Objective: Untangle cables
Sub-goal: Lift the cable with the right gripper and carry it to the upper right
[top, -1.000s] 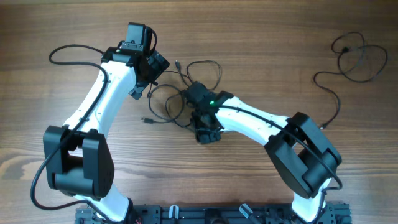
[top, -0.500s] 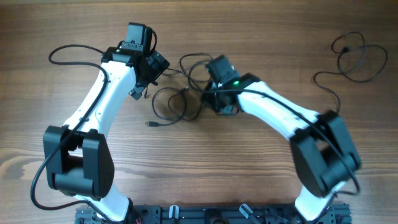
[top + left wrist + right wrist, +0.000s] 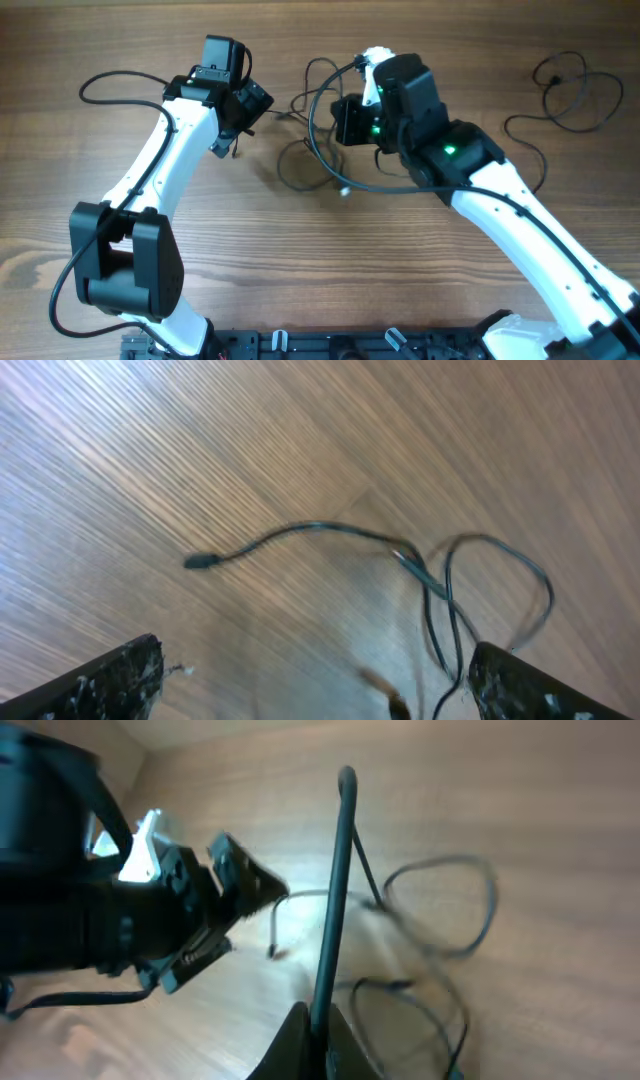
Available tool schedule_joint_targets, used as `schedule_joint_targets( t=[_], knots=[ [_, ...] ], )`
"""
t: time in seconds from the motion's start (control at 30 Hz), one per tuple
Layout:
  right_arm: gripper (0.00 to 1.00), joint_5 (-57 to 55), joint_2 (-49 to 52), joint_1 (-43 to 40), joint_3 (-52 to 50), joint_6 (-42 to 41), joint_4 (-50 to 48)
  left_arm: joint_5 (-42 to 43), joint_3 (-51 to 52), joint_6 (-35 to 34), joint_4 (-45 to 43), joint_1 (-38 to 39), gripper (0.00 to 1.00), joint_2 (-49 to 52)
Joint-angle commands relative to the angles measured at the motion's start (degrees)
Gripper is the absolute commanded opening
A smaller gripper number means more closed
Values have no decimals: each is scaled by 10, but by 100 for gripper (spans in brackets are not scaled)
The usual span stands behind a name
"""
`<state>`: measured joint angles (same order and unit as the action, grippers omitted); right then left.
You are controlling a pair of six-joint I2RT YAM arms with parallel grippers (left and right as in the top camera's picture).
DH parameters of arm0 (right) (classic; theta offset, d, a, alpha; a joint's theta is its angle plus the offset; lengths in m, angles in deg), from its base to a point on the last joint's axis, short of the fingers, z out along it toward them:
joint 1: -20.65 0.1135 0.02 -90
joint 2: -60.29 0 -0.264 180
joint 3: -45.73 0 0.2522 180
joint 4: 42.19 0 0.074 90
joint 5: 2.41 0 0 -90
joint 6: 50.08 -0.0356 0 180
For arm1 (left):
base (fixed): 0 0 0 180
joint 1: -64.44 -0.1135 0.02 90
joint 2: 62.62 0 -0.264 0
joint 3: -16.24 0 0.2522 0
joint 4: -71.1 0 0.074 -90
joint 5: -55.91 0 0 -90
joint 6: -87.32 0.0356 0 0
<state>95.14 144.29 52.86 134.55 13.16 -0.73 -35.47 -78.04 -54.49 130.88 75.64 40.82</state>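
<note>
Closest in the right wrist view, the right gripper has its jaws pressed fully together on one thin black strand of the cables. The strand rises stiffly out of the pinch and runs straight away from the fingers, held up off the table. Just past it, and lower, the remaining loops of the same bundle lie slack on the wood, crossing one another. Beyond those hangs the left gripper, its jaws spread as wide as they go and holding nothing. From its own camera a free end with a small plug lies on the table below and between its two fingers. That end's long axis runs across the view, and it leads into the crossed loops towards the right finger. So the tangle sits between the two arms: the right arm has one strand and the left arm is the nearer to the loose plug end. A good next move would probably be for the left jaws to drop onto that end, across its length, while the right holds tension. Farthest off, a second cable lies in loose curls near the table's right edge, well apart from both grippers.
</note>
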Motion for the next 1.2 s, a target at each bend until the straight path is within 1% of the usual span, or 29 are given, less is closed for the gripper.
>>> schedule_joint_targets(
  t=[0.0, 0.03, 0.07, 0.1, 0.13, 0.17, 0.2, 0.23, 0.27, 0.3, 0.37, 0.43, 0.47, 0.5, 0.57, 0.63, 0.73, 0.77, 0.83, 0.93, 1.03, 1.07, 1.17],
  knots=[
    [4, -54, -31, 0, 18, 111, -37, 59, 0, 67, 0, 0, 92, 6],
    [4, -54, -36, 0, 18, 137, -64, 65, 0, 79, 3, 0, 89, 6],
    [4, -54, -38, 0, 18, 156, -85, 110, 0, 138, -8, 0, 88, 5],
    [4, -54, -39, 0, 18, 165, -102, 159, 0, 191, -20, 0, 85, 5],
    [4, -54, -39, 0, 18, 165, -111, 215, 0, 241, -30, 0, 83, 5],
    [4, -54, -39, 0, 18, 164, -118, 272, 0, 278, -38, 0, 83, 5],
    [4, -54, -39, 0, 18, 162, -124, 335, -1, 297, -47, 0, 83, 5],
    [4, -54, -39, 0, 18, 163, -131, 390, 0, 295, -55, -1, 82, 5],
    [4, -54, -39, 0, 18, 163, -139, 433, 0, 292, -63, -1, 81, 5],
    [4, -54, -39, 0, 18, 163, -147, 454, 0, 276, -66, -1, 79, 5],
    [4, -54, -42, 0, 18, 170, -171, 454, 0, 242, -64, 1, 76, 6],
    [4, -54, -42, 0, 18, 178, -181, 452, 0, 239, -58, 9, 71, 6],
    [4, -54, -42, 0, 18, 177, -183, 445, 0, 235, -52, 15, 66, 6],
    [4, -54, -41, 0, 17, 177, -183, 422, 0, 213, -40, 23, 59, 8],
    [4, -54, -41, 0, 17, 177, -185, 377, 0, 177, -22, 37, 54, 12],
    [4, -54, -41, 0, 17, 177, -188, 357, 0, 163, -21, 51, 52, 17],
    [4, -54, -41, 0, 17, 177, -190, 336, 0, 154, -49, 72, 51, 25],
    [4, -54, -41, 0, 17, 178, -190, 316, 0, 134, -60, 77, 46, 30],
    [4, -54, -41, 0, 17, 178, -189, 292, 0, 118, -77, 79, 36, 36],
    [4, -54, -41, 0, 17, 178, -195, 283, 0, 108, -86, 79, 22, 43],
    [4, -54, -41, 0, 17, 178, -199, 256, 0, 108, -94, 78, 6, 61],
    [4, -54, -41, 0, 17, 178, -204, 253, 0, 109, -91, 76, 4, 64],
    [4, -64, -44, 0, 17, 205, -221, 256, -1, 110, -63, 61, 4, 60]
  ],
)
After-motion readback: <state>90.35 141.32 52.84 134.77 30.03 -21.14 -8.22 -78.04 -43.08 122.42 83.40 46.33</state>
